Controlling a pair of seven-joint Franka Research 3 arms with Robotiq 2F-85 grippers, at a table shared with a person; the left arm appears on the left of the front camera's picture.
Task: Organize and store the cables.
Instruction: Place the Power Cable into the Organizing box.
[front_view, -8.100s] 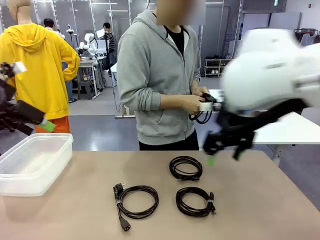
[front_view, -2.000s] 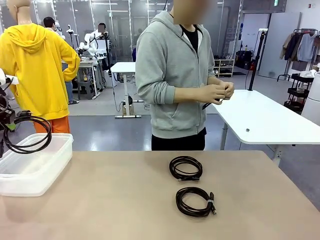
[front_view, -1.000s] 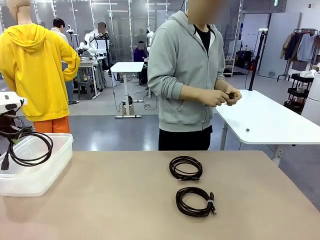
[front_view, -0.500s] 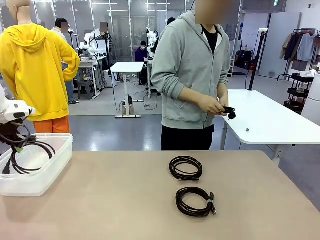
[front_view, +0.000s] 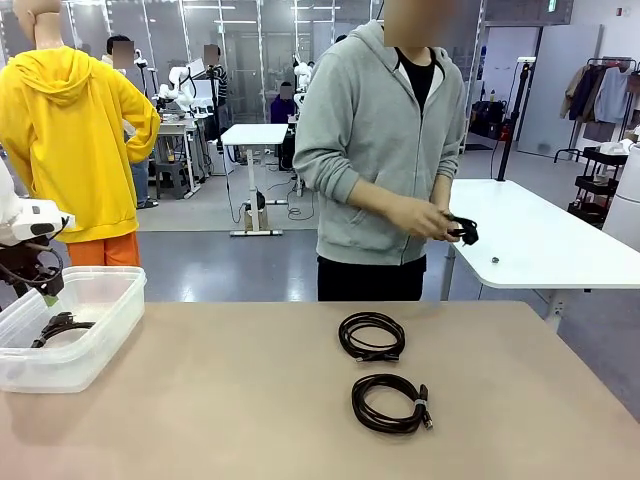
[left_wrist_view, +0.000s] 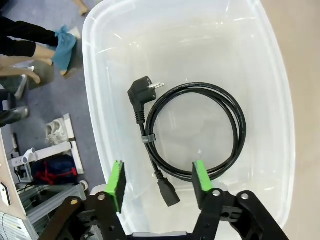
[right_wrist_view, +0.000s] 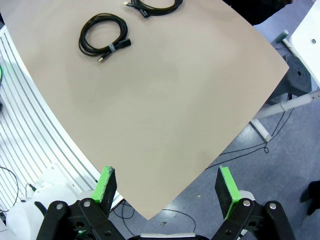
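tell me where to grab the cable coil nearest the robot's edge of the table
Grip the near coil at its right side, across the band where the strands are tied by the plug ends. Come straight down: it lies flat on the table, so a side approach would likely find nothing to pinch.

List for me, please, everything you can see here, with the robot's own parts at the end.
Stored cable: one, black coil, lying in the bin.
Far cable: one, black coil, on the table right of centre.
Near cable: one, black coil, just in front of it, apart.
Bin: one, clear plastic, table's left end.
Table: one, tan.
Side table: one, white, behind at right.
Person: one, grey hoodie, far side, holding something black.
Left jaws: open, above the bin.
Right jaws: open, empty, over the table's corner.
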